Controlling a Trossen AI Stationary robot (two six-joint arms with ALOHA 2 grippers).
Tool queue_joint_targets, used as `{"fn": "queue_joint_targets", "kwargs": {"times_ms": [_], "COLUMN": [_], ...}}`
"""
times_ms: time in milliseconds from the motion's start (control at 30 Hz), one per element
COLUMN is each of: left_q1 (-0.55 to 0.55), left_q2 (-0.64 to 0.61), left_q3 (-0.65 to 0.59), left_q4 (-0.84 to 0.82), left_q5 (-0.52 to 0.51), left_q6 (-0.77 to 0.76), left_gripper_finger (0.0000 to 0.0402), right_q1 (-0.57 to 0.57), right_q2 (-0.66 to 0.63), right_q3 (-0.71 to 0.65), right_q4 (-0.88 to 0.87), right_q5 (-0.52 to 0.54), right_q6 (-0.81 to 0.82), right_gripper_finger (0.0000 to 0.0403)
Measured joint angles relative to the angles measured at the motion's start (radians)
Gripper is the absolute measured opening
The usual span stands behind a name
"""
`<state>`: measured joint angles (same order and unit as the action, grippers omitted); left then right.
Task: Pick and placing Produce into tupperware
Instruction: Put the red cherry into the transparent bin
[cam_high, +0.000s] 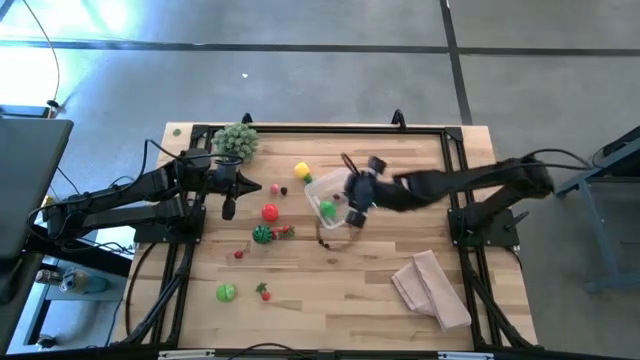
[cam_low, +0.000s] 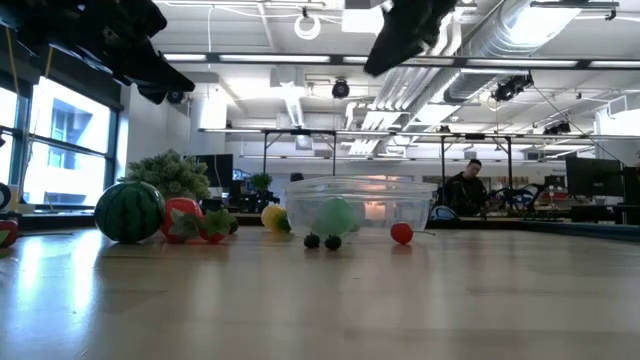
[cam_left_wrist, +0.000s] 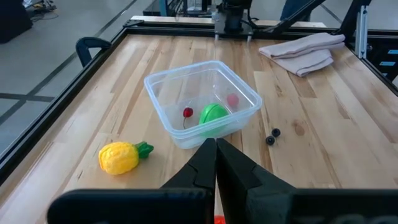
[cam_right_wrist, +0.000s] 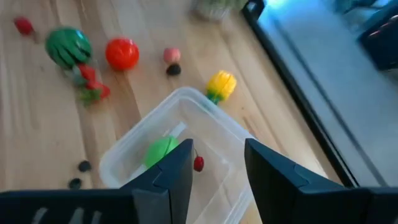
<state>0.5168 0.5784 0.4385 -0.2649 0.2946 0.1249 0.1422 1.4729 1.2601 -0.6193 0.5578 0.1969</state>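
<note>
The right tool (cam_right_wrist: 214, 165) hung empty, jaws parted, over the tupperware (cam_high: 322, 188) mid-tabletop, which held a green fruit (cam_right_wrist: 160, 151) and a cherry (cam_right_wrist: 198, 163), while the left tool (cam_left_wrist: 216, 155) waited closed; descending carelessly, I judged, might clip the light container's rim and spill it.

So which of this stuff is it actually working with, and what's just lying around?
Part of the job: clear tupperware already holding a green fruit; yellow fruit; red tomato; watermelon; right gripper, open above the tupperware.

Just lying about: spiky green plant; folded cloth.
</note>
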Motion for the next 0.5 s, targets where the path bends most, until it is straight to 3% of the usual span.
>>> {"fn": "queue_joint_targets", "kwargs": {"times_ms": [233,367,500], "left_q1": [0.000,0.000,0.000], "left_q2": [0.000,0.000,0.000], "left_q3": [0.000,0.000,0.000], "left_q4": [0.000,0.000,0.000], "left_q5": [0.000,0.000,0.000], "left_q6": [0.000,0.000,0.000], "left_gripper_finger": [0.0001,0.0001,0.0001], "right_q1": [0.232,0.317,0.349], "right_q2": [-0.098,-0.090,-0.054], "right_q3": [-0.257,-0.475,-0.663], "right_q4": [0.082,0.355,0.686], "right_q5": [0.217,0.224,0.180], "right_q6": [0.280,0.317,0.221], "right_gripper_finger": [0.0135,0.0135,0.0135]}}
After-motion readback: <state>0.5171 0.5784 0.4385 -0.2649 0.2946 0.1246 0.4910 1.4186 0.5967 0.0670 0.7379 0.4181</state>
